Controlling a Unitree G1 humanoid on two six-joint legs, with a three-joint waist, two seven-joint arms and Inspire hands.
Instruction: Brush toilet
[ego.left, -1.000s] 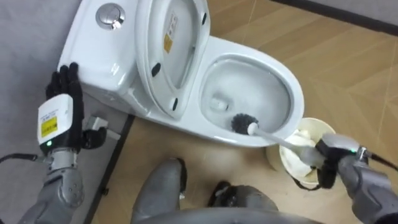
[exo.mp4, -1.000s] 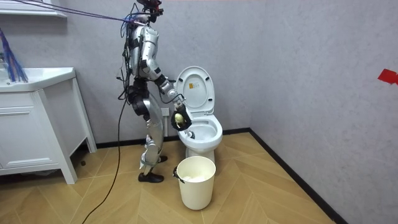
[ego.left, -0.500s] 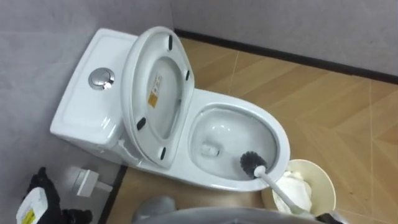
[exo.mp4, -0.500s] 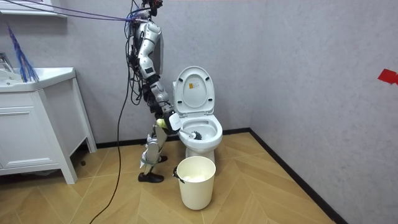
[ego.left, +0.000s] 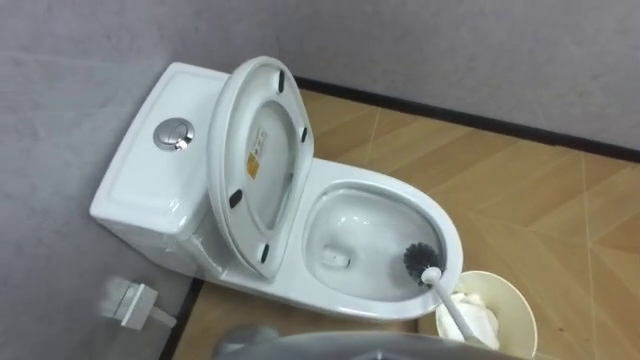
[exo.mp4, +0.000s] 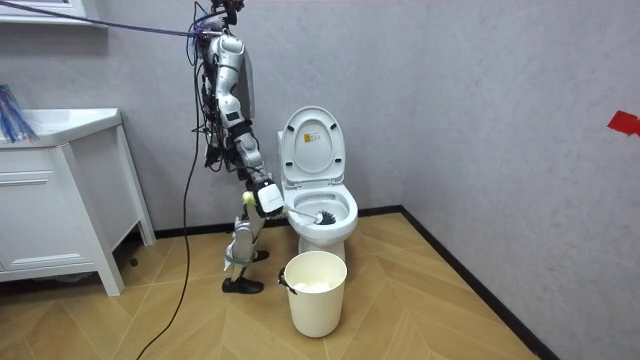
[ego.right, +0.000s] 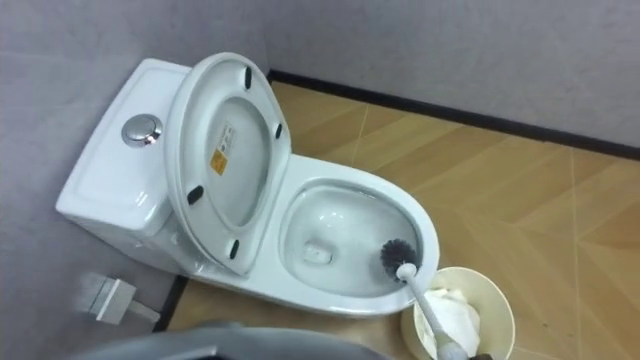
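Toilet brush (ego.left: 446, 299) first, in the left eye view: its dark bristle head lies inside the bowl of the toilet (ego.left: 140, 195), against the near wall, and its white handle slants out over the rim, above a cream bin (ego.left: 515, 300) with crumpled paper in it. The seat and lid (ego.left: 258, 160) stand raised against the tank.

From the room view, the robot stands just beside the toilet on the room view's left, its right hand (exo.mp4: 268, 197) lowered and wrapped round the brush handle.

The right eye view adds a round flush button (ego.right: 141, 129) on the tank.
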